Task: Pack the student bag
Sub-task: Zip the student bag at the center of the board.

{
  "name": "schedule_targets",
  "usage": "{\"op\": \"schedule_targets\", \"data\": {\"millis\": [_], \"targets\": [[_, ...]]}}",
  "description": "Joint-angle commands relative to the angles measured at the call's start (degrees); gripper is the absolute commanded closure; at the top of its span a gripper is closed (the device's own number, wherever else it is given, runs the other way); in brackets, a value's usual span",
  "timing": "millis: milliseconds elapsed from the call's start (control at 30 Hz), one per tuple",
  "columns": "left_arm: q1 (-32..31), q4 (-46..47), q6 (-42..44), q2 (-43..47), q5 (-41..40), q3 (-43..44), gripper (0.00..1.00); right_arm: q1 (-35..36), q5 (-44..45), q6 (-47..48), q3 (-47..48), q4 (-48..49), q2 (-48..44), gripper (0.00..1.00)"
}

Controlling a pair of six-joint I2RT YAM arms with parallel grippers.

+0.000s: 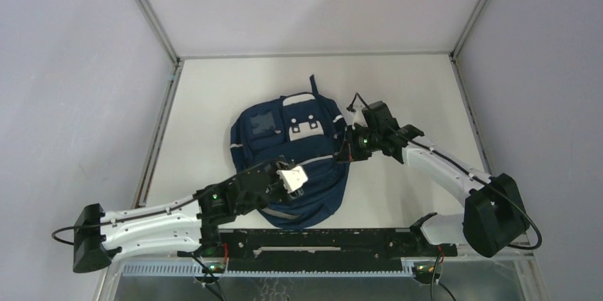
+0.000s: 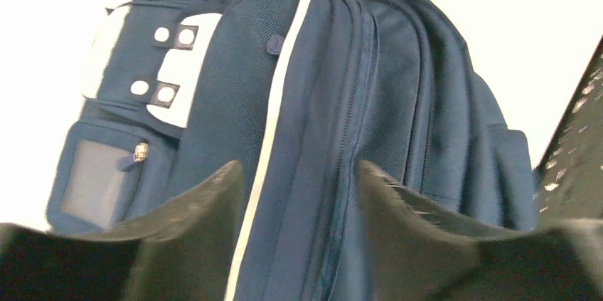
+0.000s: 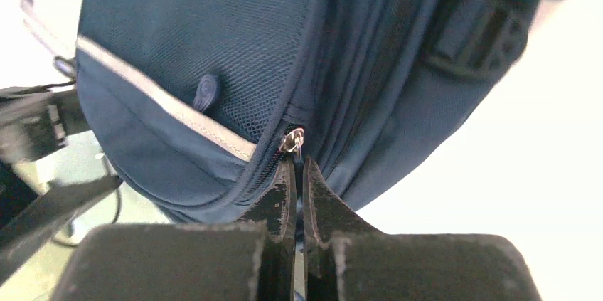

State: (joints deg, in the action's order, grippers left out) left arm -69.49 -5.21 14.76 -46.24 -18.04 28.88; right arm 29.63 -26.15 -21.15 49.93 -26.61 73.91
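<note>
Progress: judged late in the packing; student bag [image 1: 259,146] lies flat, front face up, in the middle of the table [image 1: 398,94], top end pointing away from the arm bases; no loose items seen beside it in the top view, so nothing evidently waits to go in. Main zip line, from the left wrist view, runs closed along the ridge of the bag; no gap, no lining showing; whether it is run to its very end, cannot tell.

Right gripper [image 3: 299,166] at the bag's right flank; fingers pressed together, tips just under the silver zip pull [image 3: 292,140], apparently pinching its tab; a sliver of blue shows between the fingers. Left gripper [image 2: 299,173] over the lower middle of the bag; fingers apart, straddling the zip ridge beside the pale stripe [image 2: 274,109]; holding nothing; contact with the fabric unclear.

Containers: bag contents hidden; window pocket [image 2: 96,180] zipped, looks flat; front pocket with white patches [image 2: 178,66] shut.

Remaining, by my reading: complete any zip travel outstanding; let go of the pull.
</note>
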Motion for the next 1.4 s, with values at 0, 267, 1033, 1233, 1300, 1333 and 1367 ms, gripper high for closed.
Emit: {"op": "schedule_targets", "data": {"millis": [0,267,1033,1233,1300,1333,1367], "targets": [[0.05,4.06,-2.72,-4.01,2.63,5.32,0.26,-0.16,9.64,2.49,2.01,-0.78,0.96,1.00],[-0.03,6.44,-3.27,-18.47,5.30,14.86,0.27,0.08,8.87,1.77,2.01,-1.85,-2.86,1.00],[-0.12,9.19,-2.20,-35.18,1.17,23.78,0.44,0.83,11.15,2.21,0.98,-4.02,-5.08,1.00],[-0.12,8.64,-1.88,-38.08,-1.48,24.97,0.78,0.54,11.25,2.49,0.89,-3.76,-5.17,1.00],[-0.12,8.37,-1.72,-38.62,-2.48,25.36,0.99,0.23,11.36,2.56,0.87,-3.88,-5.19,1.00],[-0.12,8.28,-1.44,-38.69,-2.74,25.38,1.00,0.05,11.43,2.71,0.87,-3.89,-5.11,1.00],[-0.12,8.41,-1.27,-38.62,-2.98,25.10,1.00,-0.16,11.61,2.90,0.87,-3.84,-5.03,1.00]]}}
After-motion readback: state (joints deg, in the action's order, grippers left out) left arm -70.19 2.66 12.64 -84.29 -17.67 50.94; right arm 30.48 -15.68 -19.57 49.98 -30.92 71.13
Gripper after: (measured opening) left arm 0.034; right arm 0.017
